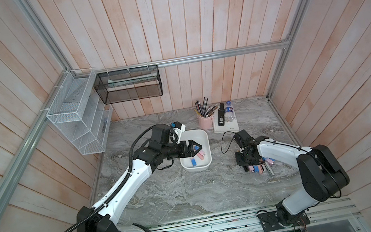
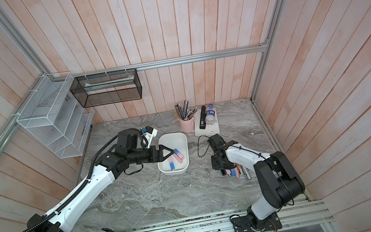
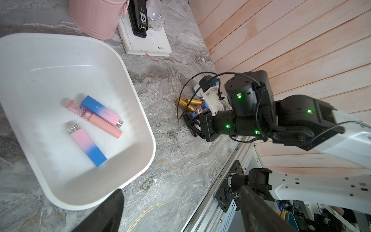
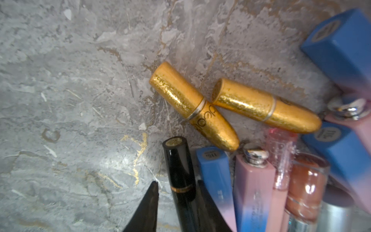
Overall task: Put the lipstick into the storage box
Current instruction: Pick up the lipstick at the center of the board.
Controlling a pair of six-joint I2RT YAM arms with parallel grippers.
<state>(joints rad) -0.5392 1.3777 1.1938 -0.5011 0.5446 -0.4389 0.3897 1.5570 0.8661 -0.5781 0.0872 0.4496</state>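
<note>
Storage box (image 3: 50, 60) holds 3 lipsticks (image 3: 88, 144) (incl. 2 pink-blue).

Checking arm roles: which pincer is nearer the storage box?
Left. The left pincer hangs over the storage box; the right pincer is apart from it, down at the lipstick pile.

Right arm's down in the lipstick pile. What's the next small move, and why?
Probably close the right gripper on the black tube: its fingers straddle that tube, with a gap showing on one side, so it isn't gripped yet. The storage box has room.
</note>
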